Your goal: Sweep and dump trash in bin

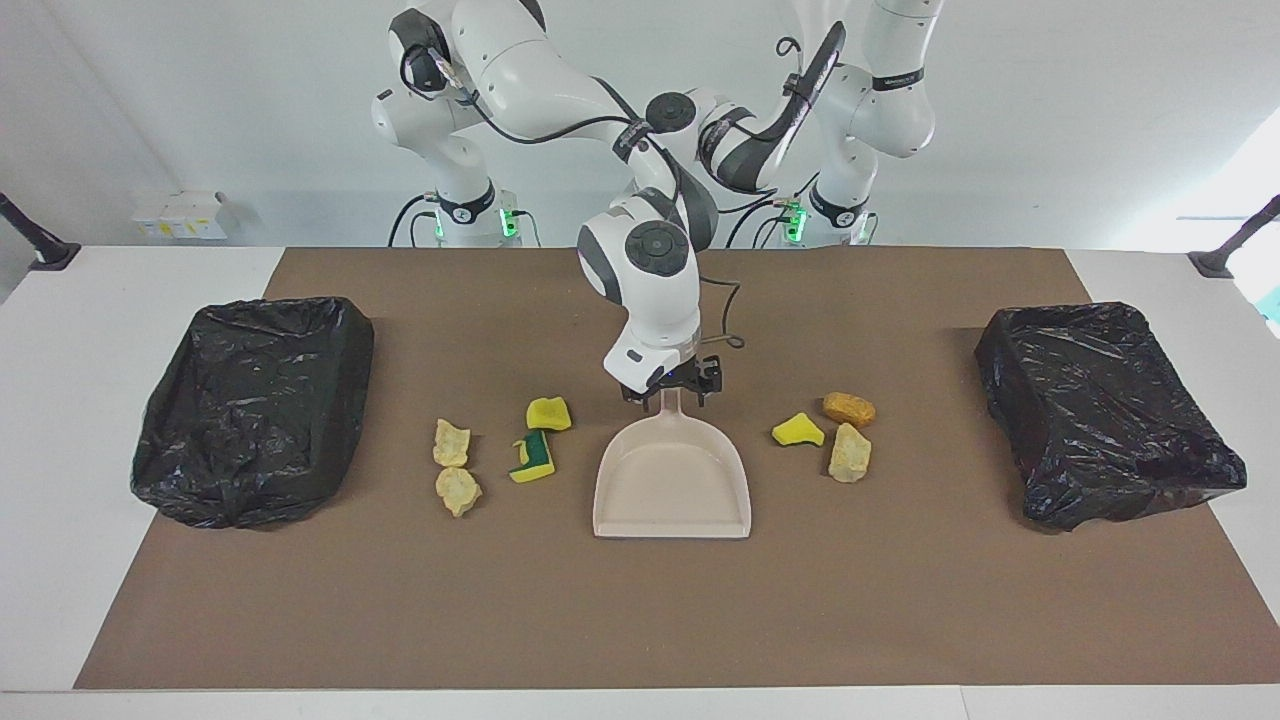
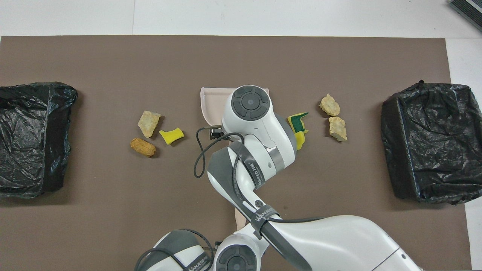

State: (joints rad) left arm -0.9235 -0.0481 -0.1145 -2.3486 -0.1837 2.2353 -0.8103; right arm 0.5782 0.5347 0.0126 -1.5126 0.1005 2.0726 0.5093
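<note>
1. Table [image 1: 60, 450]: white, with a brown mat [image 1: 640, 620] over most of it. The edge farthest from the robots is cut off in the facing view.
2. Right arm [image 1: 640, 270]: reaches to the middle of the mat. From overhead it covers most of the dustpan and part of two scraps.
3. Bins, two, lined in black bags: one [image 1: 250, 410] at the right arm's end of the mat, one [image 1: 1105, 415] at the left arm's end. Their contents cannot be made out.
4. Dustpan [image 1: 672, 485]: beige, flat on the mat midway between the bins, handle toward the robots.
5. Right gripper [image 1: 672, 390]: open above the dustpan's handle.
6. Brush [image 2: 239, 215]: beige. Only a short piece of the handle shows overhead, between the two arms; the head is hidden.
7. Left gripper [image 2: 241, 235]: closed on the brush handle, low at the robots' edge. It is hidden in the facing view.
8. Trash, seven scraps on the mat:
   - Toward the right arm's end of the dustpan: yellow sponge [image 1: 548, 413]; yellow-and-green sponge [image 1: 533, 458] just beside it, farther from the robots; two pale lumps [image 1: 451, 443] [image 1: 458, 490], almost touching, toward the bin.
   - Toward the left arm's end: yellow sponge piece [image 1: 797, 430], orange-brown lump [image 1: 848, 408] and pale lump [image 1: 849, 453], close together.
</note>
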